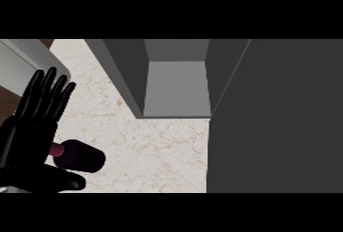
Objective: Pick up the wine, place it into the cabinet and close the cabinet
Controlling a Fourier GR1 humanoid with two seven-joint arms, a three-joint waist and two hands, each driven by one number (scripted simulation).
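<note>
The wine bottle (80, 155) is dark with a pink neck and lies at the lower left of the marble counter, partly hidden behind my left hand. My left hand (35, 115) stands at the view's left edge, fingers straight and pointing up, thumb low in front of the bottle; it is open. The grey cabinet (175, 90) stands at the top centre with its inside showing. Its open door (275, 118) is a large dark panel filling the right side. My right hand does not show.
A pale grey object (30, 56) sits at the top left corner beside a strip of brown surface. The marble counter (161, 154) stretches between the bottle and the door.
</note>
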